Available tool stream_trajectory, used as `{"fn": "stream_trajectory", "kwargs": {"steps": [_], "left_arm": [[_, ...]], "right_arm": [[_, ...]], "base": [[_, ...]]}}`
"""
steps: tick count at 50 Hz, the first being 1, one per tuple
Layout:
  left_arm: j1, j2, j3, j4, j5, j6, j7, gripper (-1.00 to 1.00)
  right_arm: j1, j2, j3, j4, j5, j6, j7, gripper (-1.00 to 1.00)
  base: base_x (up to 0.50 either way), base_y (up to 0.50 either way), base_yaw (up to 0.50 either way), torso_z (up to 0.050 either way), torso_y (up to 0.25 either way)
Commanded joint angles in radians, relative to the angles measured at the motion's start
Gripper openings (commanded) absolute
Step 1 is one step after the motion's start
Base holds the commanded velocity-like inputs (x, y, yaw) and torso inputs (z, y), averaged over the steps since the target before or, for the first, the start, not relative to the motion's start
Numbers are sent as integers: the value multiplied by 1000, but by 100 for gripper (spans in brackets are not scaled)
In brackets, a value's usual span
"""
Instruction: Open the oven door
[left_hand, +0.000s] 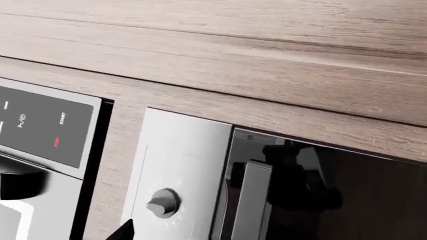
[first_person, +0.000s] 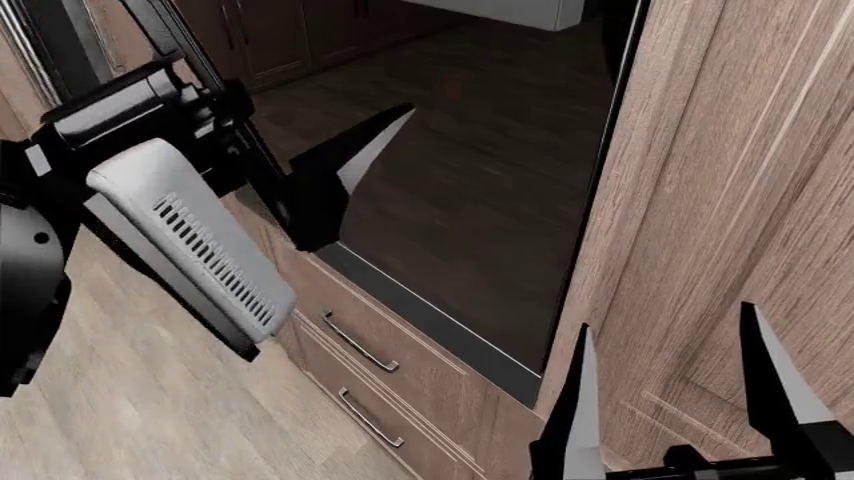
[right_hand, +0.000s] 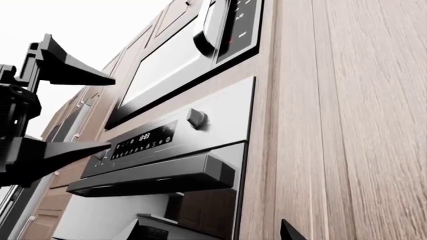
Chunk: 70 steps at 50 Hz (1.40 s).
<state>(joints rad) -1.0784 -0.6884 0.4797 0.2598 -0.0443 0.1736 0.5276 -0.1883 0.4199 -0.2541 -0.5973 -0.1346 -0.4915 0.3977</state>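
Note:
The oven door (first_person: 467, 200) is a dark glossy glass panel standing upright in the wood cabinetry. Its thick grey bar handle (right_hand: 153, 179) runs just under the control panel. The same handle (left_hand: 250, 200) shows in the left wrist view beside the glass. My left gripper (right_hand: 111, 112) hovers in front of the oven's upper part, to the left of the handle's end, open and holding nothing. Its fingers (first_person: 354, 165) reach close to the glass. My right gripper (first_person: 665, 320) is lower, by the door's right edge, open and empty.
A silver control panel with a round knob (right_hand: 195, 118) sits above the door. A microwave (right_hand: 173, 55) is mounted above that. Two wood drawers (first_person: 360, 345) lie below the oven. A tall wood-grain panel (first_person: 721, 200) stands right of it.

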Motion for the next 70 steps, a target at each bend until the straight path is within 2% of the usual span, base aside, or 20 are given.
{"fn": "stream_trajectory", "kwargs": {"steps": [1, 27, 48, 70], "left_arm": [[-69, 2, 29, -49, -6, -1, 67, 100], [-127, 23, 79, -110, -8, 2, 140, 100], [-213, 73, 116, -211, 68, 26, 148, 100], [-238, 64, 159, -234, 49, 38, 226, 100]], "right_arm": [[1, 2, -1, -2, -1, 2, 3, 100], [8, 10, 0, 7, 4, -2, 12, 100], [5, 14, -3, 1, 3, 0, 17, 100], [13, 20, 0, 2, 11, 5, 24, 100]], "base": [[0, 0, 0, 0, 0], [0, 0, 0, 0, 0], [0, 0, 0, 0, 0], [0, 0, 0, 0, 0]]}}
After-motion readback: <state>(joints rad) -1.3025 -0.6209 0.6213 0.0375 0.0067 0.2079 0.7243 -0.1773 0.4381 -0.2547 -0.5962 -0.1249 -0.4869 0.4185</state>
